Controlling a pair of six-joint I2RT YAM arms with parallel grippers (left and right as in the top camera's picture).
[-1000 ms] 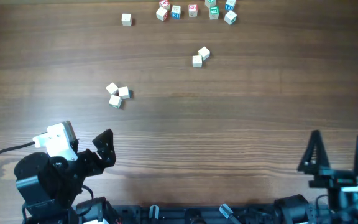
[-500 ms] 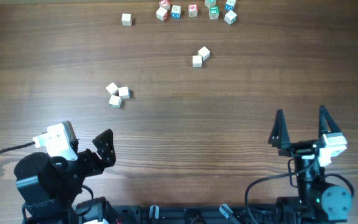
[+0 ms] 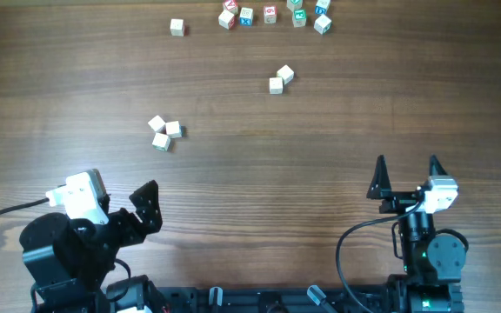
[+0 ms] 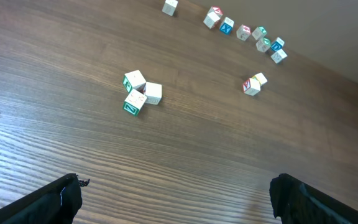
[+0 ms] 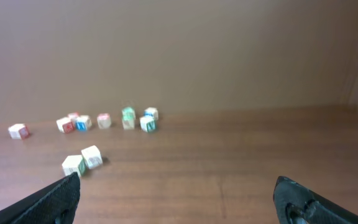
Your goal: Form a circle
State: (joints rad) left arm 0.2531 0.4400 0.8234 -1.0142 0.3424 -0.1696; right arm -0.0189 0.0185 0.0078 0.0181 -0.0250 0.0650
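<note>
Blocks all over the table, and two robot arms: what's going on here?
Two robot arms sit at the near edge of a wooden table, and neither is handling anything. The left gripper and the right gripper are both open and empty, well short of the blocks. The small cubes lie scattered: a tight group of three, a pair further back, a lone cube, and a loose row along the far edge. No ring of blocks has been formed yet.
</note>
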